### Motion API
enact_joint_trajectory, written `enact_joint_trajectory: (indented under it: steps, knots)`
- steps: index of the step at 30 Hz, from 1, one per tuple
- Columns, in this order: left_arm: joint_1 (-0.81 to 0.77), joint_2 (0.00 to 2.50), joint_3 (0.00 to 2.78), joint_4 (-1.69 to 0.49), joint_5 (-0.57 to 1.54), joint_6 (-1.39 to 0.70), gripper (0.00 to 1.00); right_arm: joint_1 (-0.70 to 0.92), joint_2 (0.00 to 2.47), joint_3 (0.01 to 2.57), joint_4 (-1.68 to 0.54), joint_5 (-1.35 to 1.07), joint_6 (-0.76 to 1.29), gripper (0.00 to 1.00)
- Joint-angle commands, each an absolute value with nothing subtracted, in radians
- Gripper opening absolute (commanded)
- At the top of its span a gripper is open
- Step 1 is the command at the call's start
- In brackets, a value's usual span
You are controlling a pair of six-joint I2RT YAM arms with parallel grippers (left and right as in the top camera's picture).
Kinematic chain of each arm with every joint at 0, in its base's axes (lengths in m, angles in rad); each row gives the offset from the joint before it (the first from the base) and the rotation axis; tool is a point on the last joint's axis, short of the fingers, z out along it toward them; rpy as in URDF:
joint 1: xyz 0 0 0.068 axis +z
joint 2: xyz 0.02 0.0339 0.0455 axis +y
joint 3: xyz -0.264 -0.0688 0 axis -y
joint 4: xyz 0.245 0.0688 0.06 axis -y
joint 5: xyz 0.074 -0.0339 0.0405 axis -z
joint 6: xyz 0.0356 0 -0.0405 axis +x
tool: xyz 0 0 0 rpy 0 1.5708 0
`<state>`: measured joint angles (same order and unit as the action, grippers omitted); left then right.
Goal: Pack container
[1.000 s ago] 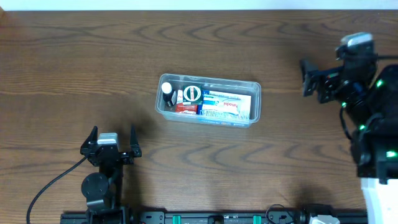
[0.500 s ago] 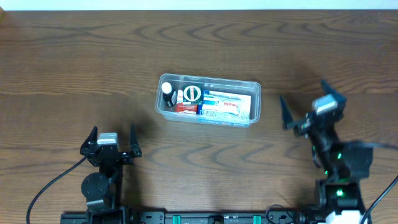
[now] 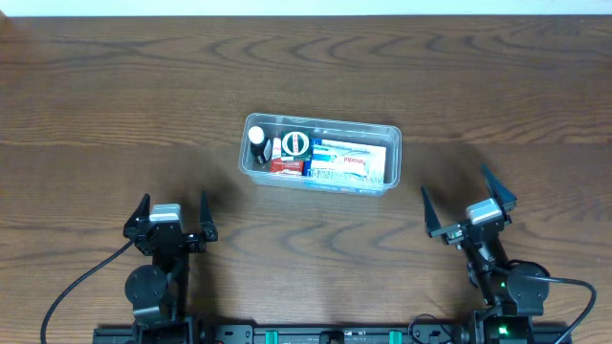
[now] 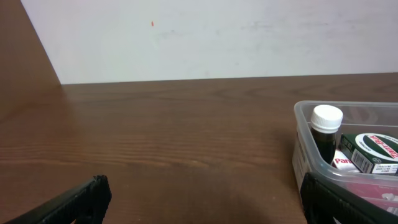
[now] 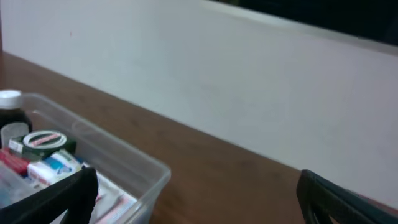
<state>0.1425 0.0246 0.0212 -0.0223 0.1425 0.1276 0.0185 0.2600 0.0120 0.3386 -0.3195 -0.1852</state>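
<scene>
The clear plastic container (image 3: 392,134) sits at the table's middle. It holds a dark bottle with a white cap (image 3: 256,143), a rectangular green-and-white box (image 3: 295,144), a red packet (image 3: 285,166) and a white-and-blue box (image 3: 346,161). My left gripper (image 3: 172,218) is open and empty near the front left, well short of the container. My right gripper (image 3: 465,204) is open and empty at the front right, just right of the container. The container also shows in the left wrist view (image 4: 300,146) and in the right wrist view (image 5: 149,180).
The brown wooden table (image 3: 115,96) runs to a white wall at the back (image 4: 217,37). A black cable (image 3: 72,287) trails from the left arm's base. A rail (image 3: 316,334) lies along the front edge.
My right arm has swung from the far right back edge down to the front right and now rests low by the front rail. The left arm and the container have not moved.
</scene>
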Motion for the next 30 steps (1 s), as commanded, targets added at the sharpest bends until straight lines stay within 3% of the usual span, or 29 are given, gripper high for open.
enact_joint_trajectory:
  steps: [1,13,30]
  knots:
    - [0.147,0.025,0.004,-0.056,0.149,0.118,0.98,0.028,0.206,0.006,0.288,-0.326,-0.188,0.99]
    - [0.147,0.025,0.004,-0.056,0.149,0.118,0.98,0.027,0.022,0.006,-0.052,-0.322,-0.188,0.99]
    - [0.147,0.025,0.004,-0.056,0.149,0.118,0.98,0.027,0.013,0.006,-0.048,-0.318,-0.188,0.99]
